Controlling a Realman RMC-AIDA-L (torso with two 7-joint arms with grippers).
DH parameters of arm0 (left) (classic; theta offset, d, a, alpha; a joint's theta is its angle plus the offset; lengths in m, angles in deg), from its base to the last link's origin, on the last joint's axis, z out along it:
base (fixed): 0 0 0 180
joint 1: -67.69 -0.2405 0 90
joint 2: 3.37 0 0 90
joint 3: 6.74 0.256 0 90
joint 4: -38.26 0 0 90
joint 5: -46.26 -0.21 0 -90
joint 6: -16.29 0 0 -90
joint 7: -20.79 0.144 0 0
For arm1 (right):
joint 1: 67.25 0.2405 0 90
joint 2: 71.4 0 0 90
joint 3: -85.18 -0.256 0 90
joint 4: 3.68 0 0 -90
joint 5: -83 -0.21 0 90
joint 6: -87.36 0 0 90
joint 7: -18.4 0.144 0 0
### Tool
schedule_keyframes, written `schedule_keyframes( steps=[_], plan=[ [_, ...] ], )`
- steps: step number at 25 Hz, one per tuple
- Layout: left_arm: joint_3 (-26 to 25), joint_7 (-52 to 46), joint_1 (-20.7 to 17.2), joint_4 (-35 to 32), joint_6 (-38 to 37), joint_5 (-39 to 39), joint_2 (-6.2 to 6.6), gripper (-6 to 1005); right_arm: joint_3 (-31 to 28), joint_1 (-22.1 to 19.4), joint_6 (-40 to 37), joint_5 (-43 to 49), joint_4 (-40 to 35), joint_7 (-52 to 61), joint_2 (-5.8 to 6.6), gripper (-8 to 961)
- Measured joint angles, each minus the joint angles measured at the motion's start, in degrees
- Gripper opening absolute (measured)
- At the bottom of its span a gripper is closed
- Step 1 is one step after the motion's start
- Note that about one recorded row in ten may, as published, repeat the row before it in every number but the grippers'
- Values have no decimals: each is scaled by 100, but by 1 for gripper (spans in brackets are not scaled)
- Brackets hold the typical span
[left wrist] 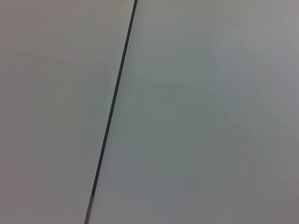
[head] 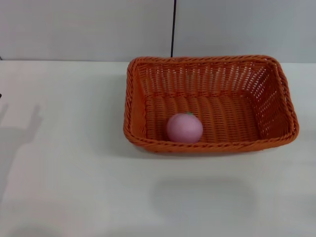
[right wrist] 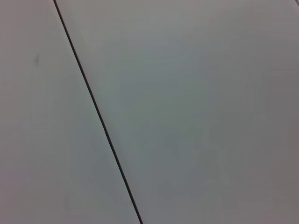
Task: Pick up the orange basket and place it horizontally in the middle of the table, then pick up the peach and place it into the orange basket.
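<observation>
The orange basket (head: pixel 210 103) lies lengthwise across the white table (head: pixel 64 163), a little right of centre and towards the far edge. The pink peach (head: pixel 184 128) rests inside it on the woven floor, close to the near wall and left of the basket's middle. Neither gripper appears in any view. Both wrist views hold only a pale grey wall panel with a thin dark seam.
A grey wall (head: pixel 89 29) with a vertical dark seam (head: pixel 173 27) stands behind the table's far edge. Faint shadows fall on the tabletop at the left (head: pixel 19 133) and in front of the basket.
</observation>
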Motion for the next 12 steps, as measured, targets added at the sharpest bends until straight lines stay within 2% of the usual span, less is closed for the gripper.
schedule_keyframes(
  steps=[12],
  plan=[
    [1, 2, -49, -18, 40, -11, -4, 813, 23, 39, -10, 23, 5, 27, -10, 522]
  ],
)
